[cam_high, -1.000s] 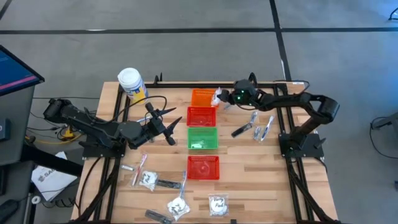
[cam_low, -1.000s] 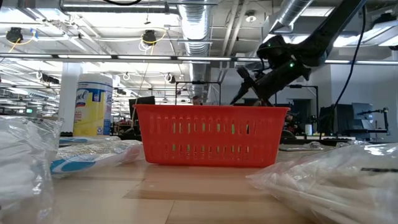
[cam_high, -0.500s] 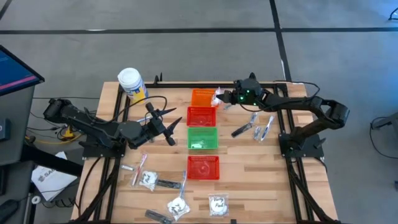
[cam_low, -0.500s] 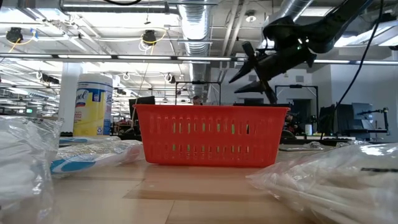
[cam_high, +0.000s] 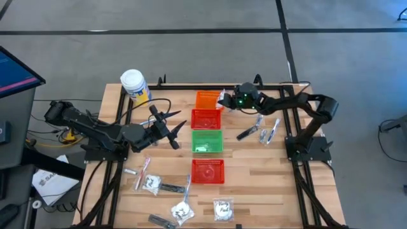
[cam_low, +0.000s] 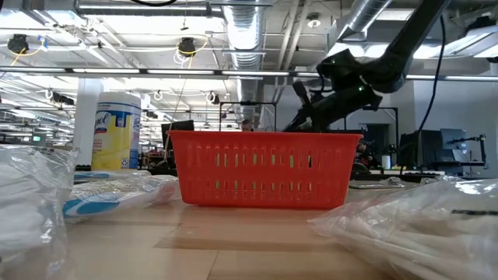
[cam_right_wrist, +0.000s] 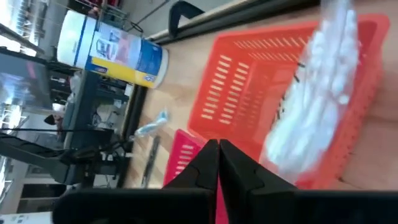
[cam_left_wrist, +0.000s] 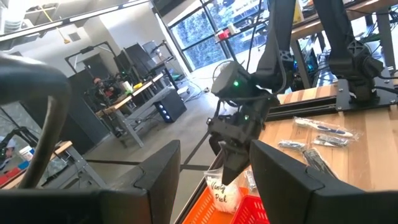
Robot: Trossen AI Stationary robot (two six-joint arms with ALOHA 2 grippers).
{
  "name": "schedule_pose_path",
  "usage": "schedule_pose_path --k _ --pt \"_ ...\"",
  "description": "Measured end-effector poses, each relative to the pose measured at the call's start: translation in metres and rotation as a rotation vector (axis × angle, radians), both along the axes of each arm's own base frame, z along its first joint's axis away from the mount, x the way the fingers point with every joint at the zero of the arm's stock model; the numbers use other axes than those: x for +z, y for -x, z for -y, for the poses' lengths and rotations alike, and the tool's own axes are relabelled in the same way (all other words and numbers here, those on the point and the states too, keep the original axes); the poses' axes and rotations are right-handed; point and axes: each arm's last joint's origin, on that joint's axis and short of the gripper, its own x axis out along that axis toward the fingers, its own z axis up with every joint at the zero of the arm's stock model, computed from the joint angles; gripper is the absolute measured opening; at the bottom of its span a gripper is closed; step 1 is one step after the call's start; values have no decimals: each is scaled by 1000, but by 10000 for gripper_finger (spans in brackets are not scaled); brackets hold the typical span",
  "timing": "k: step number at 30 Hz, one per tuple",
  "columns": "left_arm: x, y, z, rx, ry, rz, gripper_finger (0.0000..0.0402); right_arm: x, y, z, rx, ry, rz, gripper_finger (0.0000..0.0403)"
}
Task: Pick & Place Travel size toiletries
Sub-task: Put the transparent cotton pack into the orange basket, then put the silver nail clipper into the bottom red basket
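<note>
At the upper middle of the high view, a clear sachet (cam_high: 222,99) with white contents and dark print rests on the right-hand rim of the orange basket (cam_high: 206,100), part inside and part hanging over. The right pincer (cam_high: 227,103) sits just beside it with its fingers pressed together and nothing between them, as the right wrist view shows; there the sachet (cam_right_wrist: 320,93) lies slantwise across the basket wall (cam_right_wrist: 249,81). Judged from its crinkled film and lumpy fill, it is light, soft and slippery, likely to sag or slide unless pinched across the flat middle or by a sealed edge. More toiletries lie on the table (cam_high: 254,172): slim tubes and a dark strip (cam_high: 261,130) at centre right, and sachets, brushes and strips (cam_high: 162,187) along the lower centre of the frame. These thin pieces look stiff but low-lying, best taken across their narrow width. The left pincer (cam_high: 166,127) waits at centre left, fingers spread, holding nothing.
</note>
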Motion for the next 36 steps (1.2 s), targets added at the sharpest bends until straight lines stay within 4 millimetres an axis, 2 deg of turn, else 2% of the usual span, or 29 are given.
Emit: schedule_pose_path --k 11,19,23,28,36 --pt "0 0 0 1 0 0 186 -17 0 8 -35 -32 -26 1" --pt "0 0 0 4 0 0 186 -14 -2 4 -20 -24 -13 1" --pt "0 0 0 3 0 0 186 -1 -6 -3 15 9 40 1" --pt "0 0 0 3 0 0 186 26 -8 -16 93 110 110 1" --pt "0 0 0 0 0 0 186 71 2 -53 252 314 107 1"
